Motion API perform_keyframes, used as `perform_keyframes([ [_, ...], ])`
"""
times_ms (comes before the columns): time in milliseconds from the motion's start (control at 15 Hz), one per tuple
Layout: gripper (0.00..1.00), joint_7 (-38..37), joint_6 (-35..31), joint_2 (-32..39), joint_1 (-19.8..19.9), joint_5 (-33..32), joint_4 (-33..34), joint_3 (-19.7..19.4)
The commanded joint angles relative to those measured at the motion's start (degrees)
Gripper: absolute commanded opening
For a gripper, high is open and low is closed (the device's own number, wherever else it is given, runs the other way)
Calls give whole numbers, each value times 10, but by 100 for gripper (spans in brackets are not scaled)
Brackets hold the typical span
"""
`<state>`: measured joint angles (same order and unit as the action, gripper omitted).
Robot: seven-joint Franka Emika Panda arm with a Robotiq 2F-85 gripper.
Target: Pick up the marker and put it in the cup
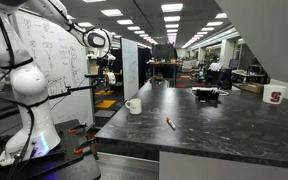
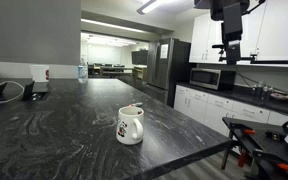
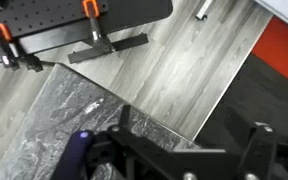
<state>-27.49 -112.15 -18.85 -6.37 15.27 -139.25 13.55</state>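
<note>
Hovering high off surface (image 3: 74, 105) edge with gripper (image 3: 189, 145) spread wide, holding nothing; well apart from cup (image 1: 133, 105) and marker (image 1: 170, 123) lying there.

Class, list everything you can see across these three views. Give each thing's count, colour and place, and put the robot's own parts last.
marker: one, orange-red, lying on the countertop near its front edge
mug: one, white, on the countertop near a corner
logo cup: one, white with red logo, at the countertop's far end
countertop: one, dark marbled
microwave: one, dark, on the background kitchen counter
clamps: two, orange-handled, by a black perforated board
robot arm: one, white, beside the countertop
gripper: one, black, open, above the countertop's corner
</note>
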Motion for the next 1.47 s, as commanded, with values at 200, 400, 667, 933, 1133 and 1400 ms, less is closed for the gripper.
perform_keyframes([
  [200, 100, -1, 1, 0, -3, -1, 1, -3],
  [400, 100, -1, 1, 0, -3, -1, 1, -3],
  [667, 100, -44, -40, 15, 14, -14, 10, 0],
  [933, 100, -138, -143, 77, 56, -58, 59, -5],
  [1133, 100, -227, -182, 150, 81, -118, 128, -25],
  [1400, 100, -345, -171, 237, 78, -182, 229, -79],
])
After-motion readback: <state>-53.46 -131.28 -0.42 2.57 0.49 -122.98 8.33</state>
